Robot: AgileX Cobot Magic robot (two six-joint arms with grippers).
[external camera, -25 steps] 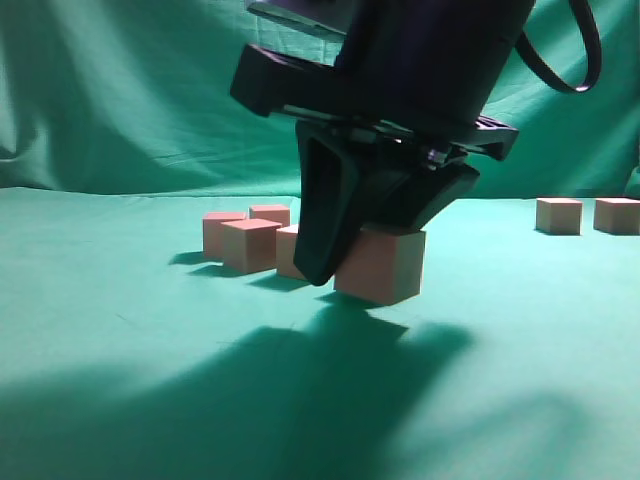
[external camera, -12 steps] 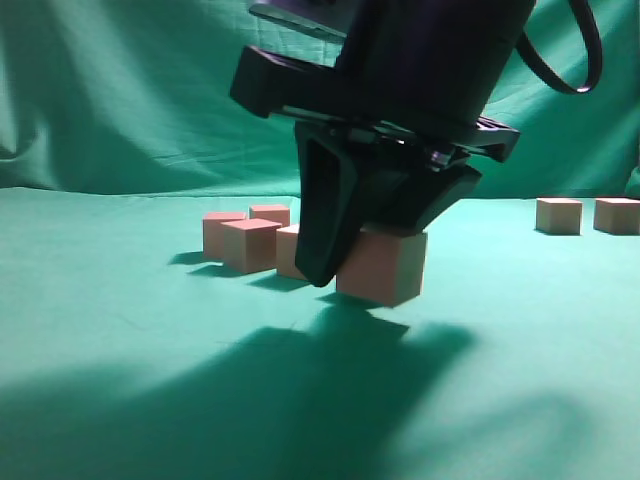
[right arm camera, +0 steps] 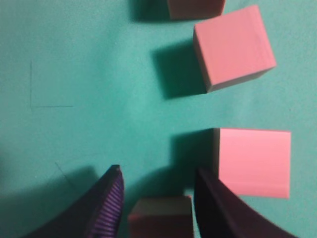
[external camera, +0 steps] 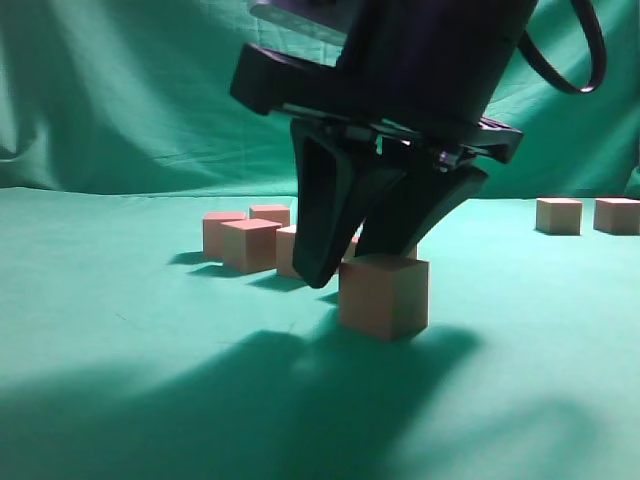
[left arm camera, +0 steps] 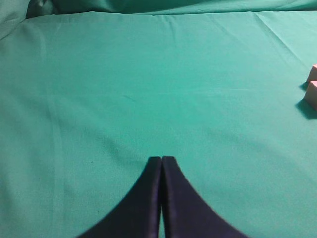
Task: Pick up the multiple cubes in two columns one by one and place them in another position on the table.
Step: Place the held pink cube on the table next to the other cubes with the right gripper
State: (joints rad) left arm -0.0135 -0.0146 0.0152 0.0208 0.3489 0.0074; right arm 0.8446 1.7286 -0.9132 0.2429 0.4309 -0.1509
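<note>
Looming over the middle of the exterior view, the right pincer [external camera: 365,262] points down with its two dark fingers spread apart, tips lower than the top of one cube [external camera: 384,295] that sits flat on the teal tabletop [external camera: 150,380]. Whether the fingertips touch that cube cannot be told from here. Behind and to the left stands a close cluster of cubes [external camera: 250,243], partly hidden by the near finger. Far right, two more cubes [external camera: 559,215] sit side by side, well apart from the rest. Green curtain [external camera: 120,90] behind. Left wrist view: the left pincer [left arm camera: 161,159] has its fingers pressed together, nothing between them, hovering over bare cloth; two cube corners [left arm camera: 312,89] show at the right edge. Right wrist view, looking down: the fingers stand apart with the cube [right arm camera: 161,215] between them at the bottom edge, gaps visible on both sides. Two pink-topped cubes [right arm camera: 234,47] lie to the right, near but apart.
</note>
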